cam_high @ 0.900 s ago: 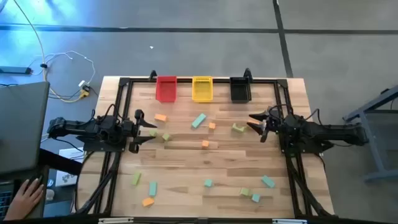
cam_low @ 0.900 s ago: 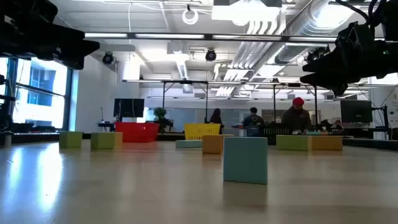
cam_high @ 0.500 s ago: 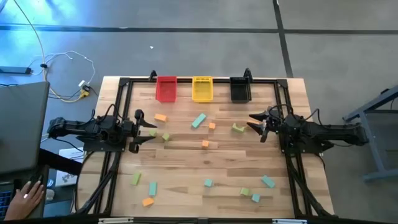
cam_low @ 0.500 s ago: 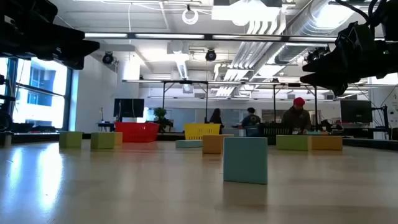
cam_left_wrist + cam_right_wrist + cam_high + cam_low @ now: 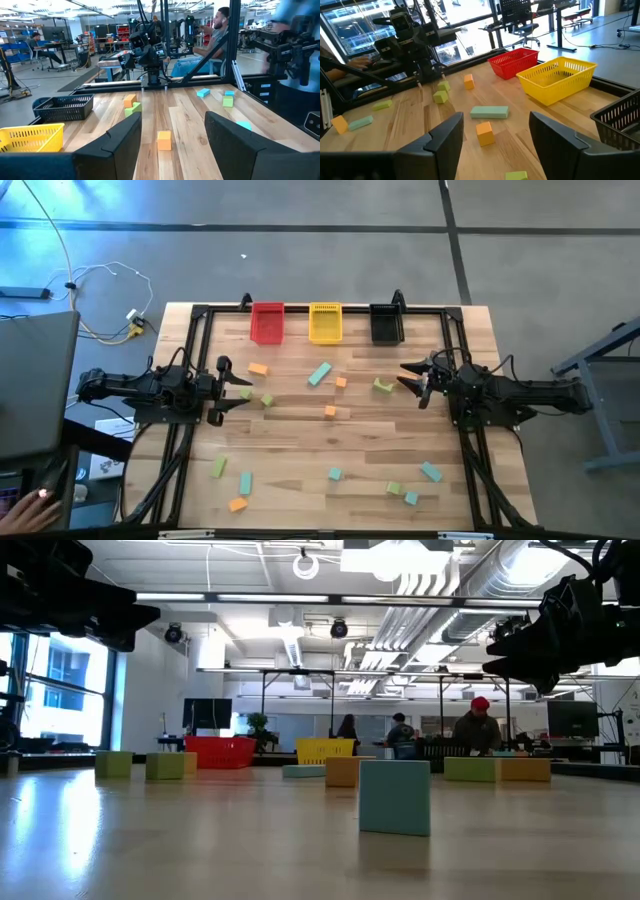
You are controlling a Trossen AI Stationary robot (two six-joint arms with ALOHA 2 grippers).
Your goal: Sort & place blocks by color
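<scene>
Both arms wait above the tabletop (image 5: pixel 300 435) with nothing held. The left hand (image 5: pixel 243 391) hovers at the left side with its fingers half open, and the right hand (image 5: pixel 408 375) hovers at the right side, also half open. The blocks (image 5: pixel 320 373) lie scattered across the wood: orange, yellow-green and teal pieces in the middle band between the hands, with more along the near edge. At the far edge the red bin (image 5: pixel 266 322), yellow bin (image 5: pixel 325 322) and black bin (image 5: pixel 386 325) stand in a row, with no blocks visible inside them.
</scene>
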